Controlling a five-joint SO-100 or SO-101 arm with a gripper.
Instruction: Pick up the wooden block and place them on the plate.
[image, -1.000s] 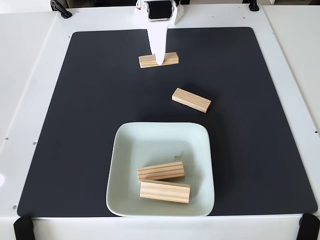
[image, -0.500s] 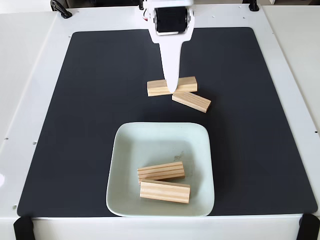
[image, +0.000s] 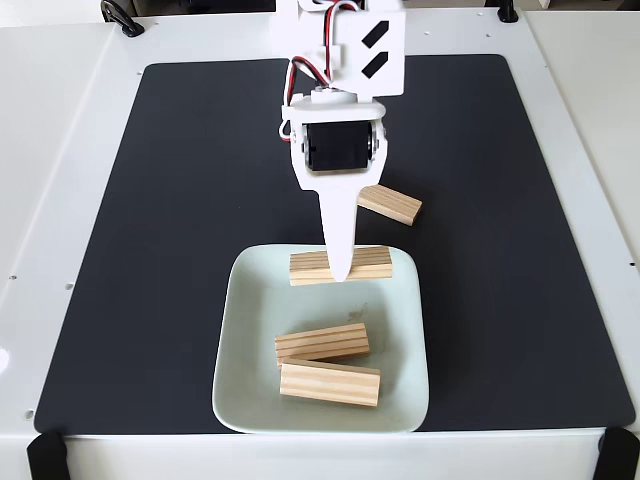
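A white robot arm's claw (image: 340, 270) grips a wooden block (image: 311, 268) crosswise over the far edge of the pale square plate (image: 250, 400), which sits at the near side of a black mat (image: 180, 200) on the white bench (image: 50, 150); two more blocks (image: 322, 342) lie inside the plate, and a fourth block (image: 392, 204) rests on the mat just beyond it, to the right

I see bare room along the plate's (image: 240, 330) far rim and left side, while two wooden blocks (image: 325, 362) lie across its near middle.
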